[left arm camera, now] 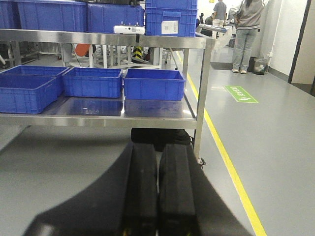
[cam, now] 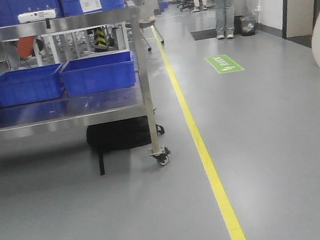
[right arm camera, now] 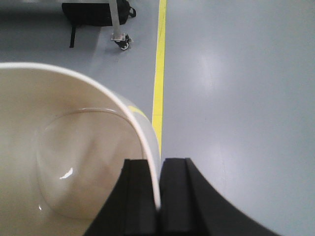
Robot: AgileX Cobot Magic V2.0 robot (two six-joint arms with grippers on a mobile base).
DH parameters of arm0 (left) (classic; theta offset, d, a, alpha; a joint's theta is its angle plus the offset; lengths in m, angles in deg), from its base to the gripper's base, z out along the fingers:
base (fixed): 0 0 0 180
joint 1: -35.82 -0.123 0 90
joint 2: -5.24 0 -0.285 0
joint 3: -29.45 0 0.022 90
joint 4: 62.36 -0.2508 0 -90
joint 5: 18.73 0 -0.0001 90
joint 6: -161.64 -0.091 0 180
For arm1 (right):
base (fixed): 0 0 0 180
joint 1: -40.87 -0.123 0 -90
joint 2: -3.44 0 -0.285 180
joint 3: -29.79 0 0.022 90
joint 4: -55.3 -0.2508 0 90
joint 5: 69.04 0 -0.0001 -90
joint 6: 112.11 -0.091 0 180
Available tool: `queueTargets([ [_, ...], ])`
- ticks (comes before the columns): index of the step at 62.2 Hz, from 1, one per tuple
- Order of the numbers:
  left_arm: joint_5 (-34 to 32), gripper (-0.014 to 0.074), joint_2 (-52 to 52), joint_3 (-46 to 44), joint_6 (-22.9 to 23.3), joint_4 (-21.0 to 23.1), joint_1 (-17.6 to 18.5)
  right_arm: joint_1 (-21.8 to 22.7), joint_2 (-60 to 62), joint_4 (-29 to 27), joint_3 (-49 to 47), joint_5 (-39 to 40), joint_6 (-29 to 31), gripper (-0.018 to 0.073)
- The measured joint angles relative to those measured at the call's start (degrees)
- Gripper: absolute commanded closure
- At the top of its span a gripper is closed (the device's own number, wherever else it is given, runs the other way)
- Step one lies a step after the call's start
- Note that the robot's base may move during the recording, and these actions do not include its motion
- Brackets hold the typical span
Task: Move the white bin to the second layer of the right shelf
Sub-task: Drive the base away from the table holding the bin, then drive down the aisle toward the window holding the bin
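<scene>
your right gripper (right arm camera: 158,194) is clamped on the white bin (right arm camera: 64,162). one finger sits inside the wall and the other outside, with the thin rim pinched between them. your left gripper (left arm camera: 157,191) has its fingers pressed together with nothing between them.

the bin hangs to the left of the right claw, off the floor, and its cream side shows at the right edge of the front view. in the wrist view you look straight into it. the mouth faces the wrist camera and the rounded base lies farther away, towards the floor, so i judge it roughly upright. the mouth is rounded-square, so no long side stands out and the mouth-to-base line is the only clear axis.

beyond it runs the yellow floor line (right arm camera: 158,73). ahead to the left is the steel cart (cam: 147,97) with blue crates (cam: 98,73) and a black bag (cam: 120,135) beneath.

the pick-up looks done. the roller-rail shelf level is in none of your views, so the carry and placing remain.
</scene>
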Motion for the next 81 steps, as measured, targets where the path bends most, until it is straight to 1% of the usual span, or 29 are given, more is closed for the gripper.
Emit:
queueTargets([
  [81,0.00,0.0512,0.00,0.00,0.00,0.00,0.00,0.00,0.00,0.00,0.00,0.00,0.00,0.0507],
])
